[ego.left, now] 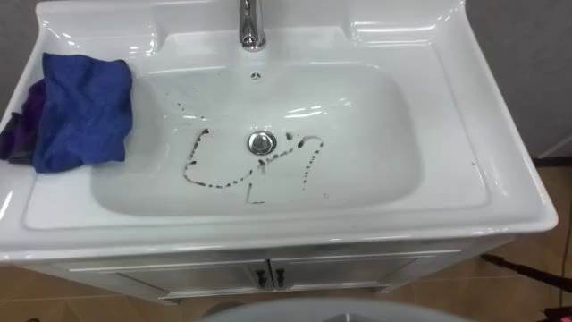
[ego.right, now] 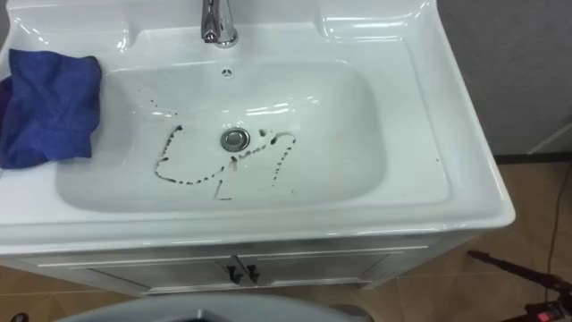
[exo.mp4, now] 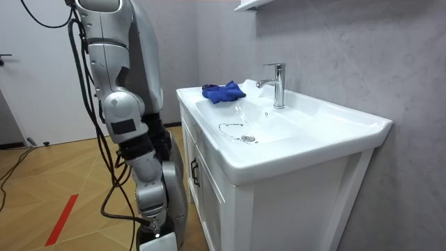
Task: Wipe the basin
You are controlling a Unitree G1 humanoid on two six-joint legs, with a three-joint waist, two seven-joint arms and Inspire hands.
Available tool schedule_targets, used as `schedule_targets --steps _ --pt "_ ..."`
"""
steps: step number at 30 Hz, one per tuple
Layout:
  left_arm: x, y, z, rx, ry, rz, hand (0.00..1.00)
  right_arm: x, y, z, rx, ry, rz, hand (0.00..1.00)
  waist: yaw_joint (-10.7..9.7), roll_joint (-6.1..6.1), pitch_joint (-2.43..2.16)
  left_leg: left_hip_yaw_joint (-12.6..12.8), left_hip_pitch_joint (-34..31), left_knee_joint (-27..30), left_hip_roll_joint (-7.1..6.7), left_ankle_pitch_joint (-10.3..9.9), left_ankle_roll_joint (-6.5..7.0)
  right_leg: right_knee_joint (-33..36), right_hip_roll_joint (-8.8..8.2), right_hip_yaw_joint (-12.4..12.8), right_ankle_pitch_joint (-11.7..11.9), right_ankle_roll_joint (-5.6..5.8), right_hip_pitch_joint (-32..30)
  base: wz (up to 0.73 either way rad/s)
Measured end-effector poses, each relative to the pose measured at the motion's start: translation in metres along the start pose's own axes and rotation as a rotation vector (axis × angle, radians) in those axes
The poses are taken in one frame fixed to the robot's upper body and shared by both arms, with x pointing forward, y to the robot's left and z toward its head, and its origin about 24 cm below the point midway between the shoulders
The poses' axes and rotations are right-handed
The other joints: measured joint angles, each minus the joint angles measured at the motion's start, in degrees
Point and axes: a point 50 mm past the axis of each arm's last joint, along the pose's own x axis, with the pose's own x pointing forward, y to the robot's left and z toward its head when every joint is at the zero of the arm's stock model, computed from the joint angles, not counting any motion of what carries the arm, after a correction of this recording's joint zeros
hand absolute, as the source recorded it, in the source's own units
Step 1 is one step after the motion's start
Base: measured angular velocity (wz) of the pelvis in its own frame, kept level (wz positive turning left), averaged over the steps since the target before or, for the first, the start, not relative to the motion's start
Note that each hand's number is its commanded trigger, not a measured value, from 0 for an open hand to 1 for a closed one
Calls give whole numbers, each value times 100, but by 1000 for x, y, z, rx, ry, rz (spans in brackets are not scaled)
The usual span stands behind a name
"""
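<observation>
A white basin (ego.left: 465, 107) lies below me, with dark dirt lines (ego.left: 214, 183) drawn round its metal drain (ego.left: 261, 141). A crumpled blue cloth (ego.left: 80, 112) rests on the basin's left rim, partly over the bowl's edge, and nothing touches it. In the room view I stand upright at the front of the vanity, and the cloth (exo.mp4: 223, 91) lies at its far end. My right hand (exo.mp4: 156, 224) hangs low by my side, well below the basin's top.
A chrome tap (ego.left: 252, 22) stands at the back middle of the basin. Below the front edge are white cabinet doors (ego.left: 268, 277) with small dark handles. A grey wall runs behind the basin. The floor is wood, with a red strip (exo.mp4: 63, 216) on it.
</observation>
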Motion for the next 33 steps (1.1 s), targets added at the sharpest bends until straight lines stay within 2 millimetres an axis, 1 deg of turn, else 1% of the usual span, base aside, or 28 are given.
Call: schedule_targets --steps 16,21,23,30,33 --pt "0 2 1 -14 -19 24 0 0 0 -1 -2 -2 10 0 3 4 2 1 6 -2 -7 0 0 1 2 44 0 0 -4 0" --pt "0 2 -3 -28 -11 34 0 0 1 -1 -1 -1 28 0 -1 -12 -2 0 5 2 -6 0 0 -6 2 31 0 0 7 1" --pt "0 2 -5 -35 -5 49 0 0 2 -3 1 3 35 0 -12 -20 1 -68 -1 9 -19 0 0 -24 -3 -35 0 0 46 13" --pt "0 5 -14 -152 5 93 0 0 2 -6 12 13 37 0 18 -25 -7 -129 21 0 -33 0 -1 -108 3 -94 -3 3 133 7" --pt "-1 9 -23 -267 12 124 0 0 0 -5 8 13 22 0 33 -39 -11 -134 19 12 -42 1 -1 -108 -8 -142 -15 10 153 5"
